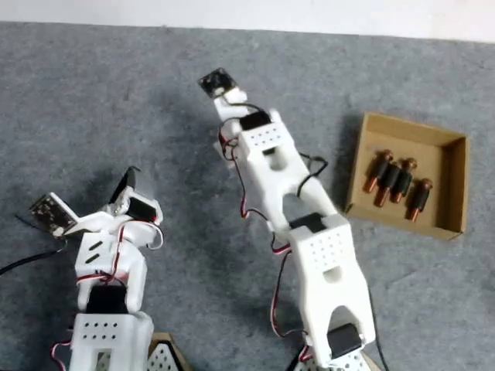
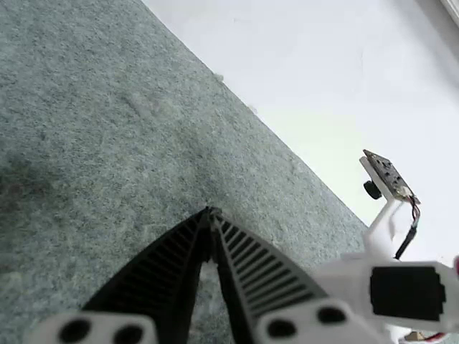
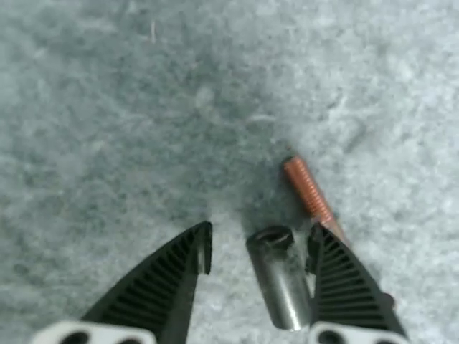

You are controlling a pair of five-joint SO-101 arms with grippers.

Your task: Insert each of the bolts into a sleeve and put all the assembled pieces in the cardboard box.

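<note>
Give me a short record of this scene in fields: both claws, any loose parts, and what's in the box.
left claw: shut, empty, above the grey mat
right claw: open, fingers on either side of a sleeve
bolt: copper-coloured, lying on the mat beside the sleeve, not inserted
cardboard box: holds four assembled pieces
remaining: one bolt and one sleeve to join and box
</note>
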